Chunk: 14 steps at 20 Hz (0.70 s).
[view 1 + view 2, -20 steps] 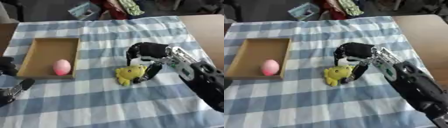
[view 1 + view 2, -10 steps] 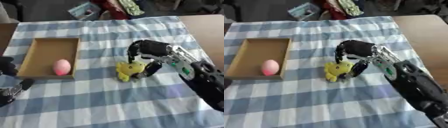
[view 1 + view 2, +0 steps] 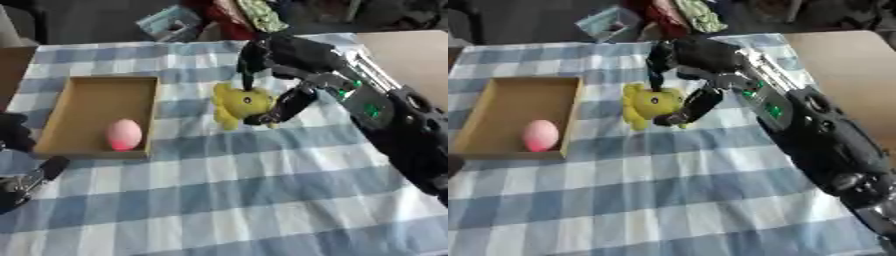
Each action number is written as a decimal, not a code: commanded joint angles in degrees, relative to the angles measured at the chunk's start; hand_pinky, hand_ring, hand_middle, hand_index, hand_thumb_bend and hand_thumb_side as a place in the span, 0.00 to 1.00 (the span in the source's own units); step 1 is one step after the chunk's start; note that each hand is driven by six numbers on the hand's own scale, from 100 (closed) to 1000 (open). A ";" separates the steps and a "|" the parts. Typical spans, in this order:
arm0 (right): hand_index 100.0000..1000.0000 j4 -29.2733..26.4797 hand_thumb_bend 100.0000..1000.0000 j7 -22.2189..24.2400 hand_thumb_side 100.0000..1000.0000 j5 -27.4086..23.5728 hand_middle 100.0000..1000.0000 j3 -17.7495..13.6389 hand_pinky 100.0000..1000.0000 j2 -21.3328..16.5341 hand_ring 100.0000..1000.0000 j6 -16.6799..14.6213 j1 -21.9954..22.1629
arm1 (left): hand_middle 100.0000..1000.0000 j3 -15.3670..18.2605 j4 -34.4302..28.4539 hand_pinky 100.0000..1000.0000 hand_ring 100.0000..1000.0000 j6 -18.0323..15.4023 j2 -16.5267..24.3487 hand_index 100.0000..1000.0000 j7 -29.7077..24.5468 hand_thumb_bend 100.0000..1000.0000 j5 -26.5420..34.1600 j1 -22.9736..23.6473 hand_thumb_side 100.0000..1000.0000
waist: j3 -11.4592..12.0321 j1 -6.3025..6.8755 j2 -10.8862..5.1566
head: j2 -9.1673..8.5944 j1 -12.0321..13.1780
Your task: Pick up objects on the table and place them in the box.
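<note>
Checked blue-and-white cloth [image 3: 262, 200] covers the table. Cardboard box [image 3: 96, 115] sits at its left, holding a pink ball [image 3: 123, 134]. Right hand [image 3: 280, 65] grips a yellow toy [image 3: 238, 102] just right of the box, above the cloth. Left hand [image 3: 22, 175] rests relaxed below the box.

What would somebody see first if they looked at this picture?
The bright yellow toy, pinched in the robot's black right hand above the middle of the blue checked tablecloth. Next, the pink ball lying in the brown box on the left.
</note>
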 commanded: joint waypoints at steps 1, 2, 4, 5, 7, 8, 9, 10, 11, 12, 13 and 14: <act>0.42 0.10 0.42 0.61 0.18 -1.26 0.35 0.09 0.69 0.01 0.59 -0.45 -3.18 | 0.45 0.41 -1.18 0.50 0.48 -0.11 0.94 0.64 -0.02 0.78 -0.17 -0.22 0.22 | 0.16 0.12 -1.22 | 0.00 -0.23; 0.42 0.69 0.42 0.78 0.18 -1.41 0.35 0.28 0.69 0.53 0.59 -0.61 -4.08 | 0.45 0.37 -1.16 0.50 0.48 -0.10 0.92 0.64 -0.04 0.78 -0.14 -0.20 0.22 | 0.24 0.12 -1.27 | 0.04 -0.30; 0.42 2.12 0.41 1.14 0.18 -1.70 0.35 0.51 0.69 1.70 0.59 -0.90 -5.60 | 0.45 0.27 -1.14 0.50 0.48 -0.11 0.86 0.64 -0.12 0.78 -0.09 -0.21 0.22 | 0.38 0.15 -1.36 | 0.10 -0.44; 0.42 2.92 0.41 1.34 0.17 -1.86 0.35 0.53 0.69 2.32 0.59 -1.01 -6.24 | 0.45 0.23 -1.14 0.50 0.48 -0.12 0.82 0.64 -0.16 0.78 -0.06 -0.22 0.22 | 0.46 0.17 -1.40 | 0.13 -0.50; 0.42 4.86 0.41 1.78 0.17 -2.16 0.35 0.39 0.69 3.95 0.59 -1.10 -7.65 | 0.45 0.16 -1.14 0.50 0.48 -0.13 0.77 0.64 -0.23 0.78 0.00 -0.25 0.22 | 0.69 0.24 -1.52 | 0.17 -0.67; 0.42 5.89 0.40 2.00 0.17 -2.19 0.35 0.24 0.69 4.80 0.59 -1.16 -8.34 | 0.45 0.13 -1.14 0.50 0.48 -0.12 0.75 0.64 -0.26 0.78 0.03 -0.26 0.22 | 0.80 0.27 -1.58 | 0.19 -0.76; 0.42 6.87 0.40 2.16 0.17 -2.15 0.35 0.05 0.69 5.57 0.59 -1.25 -8.93 | 0.45 0.10 -1.14 0.50 0.48 -0.12 0.72 0.64 -0.28 0.78 0.06 -0.26 0.22 | 0.89 0.30 -1.63 | 0.23 -0.83; 0.42 7.99 0.40 2.28 0.17 -2.04 0.36 -0.20 0.69 6.51 0.59 -1.24 -9.58 | 0.45 0.04 -1.14 0.50 0.48 -0.13 0.67 0.64 -0.35 0.78 0.10 -0.29 0.22 | 1.03 0.34 -1.69 | 0.25 -0.99; 0.42 9.09 0.40 2.39 0.17 -1.82 0.36 -0.43 0.69 7.34 0.59 -1.30 -10.16 | 0.45 -0.02 -1.15 0.50 0.48 -0.14 0.63 0.64 -0.41 0.78 0.14 -0.31 0.22 | 1.12 0.36 -1.73 | 0.27 -1.09; 0.42 10.27 0.39 2.49 0.17 -1.51 0.36 -0.70 0.69 8.32 0.59 -1.33 -10.79 | 0.45 -0.08 -1.17 0.50 0.48 -0.15 0.58 0.64 -0.47 0.78 0.18 -0.37 0.23 | 1.29 0.38 -1.79 | 0.30 -1.25; 0.43 11.51 0.39 2.61 0.17 -1.07 0.36 -0.97 0.69 9.29 0.59 -1.41 -11.42 | 0.45 -0.15 -1.18 0.50 0.48 -0.16 0.53 0.64 -0.53 0.78 0.22 -0.43 0.23 | 1.45 0.40 -1.83 | 0.31 -1.38; 0.43 12.75 0.39 2.68 0.17 -0.54 0.36 -1.28 0.69 10.27 0.59 -1.51 -12.04 | 0.45 -0.23 -1.21 0.50 0.48 -0.18 0.49 0.64 -0.61 0.78 0.27 -0.53 0.23 | 1.67 0.40 -1.86 | 0.32 -1.58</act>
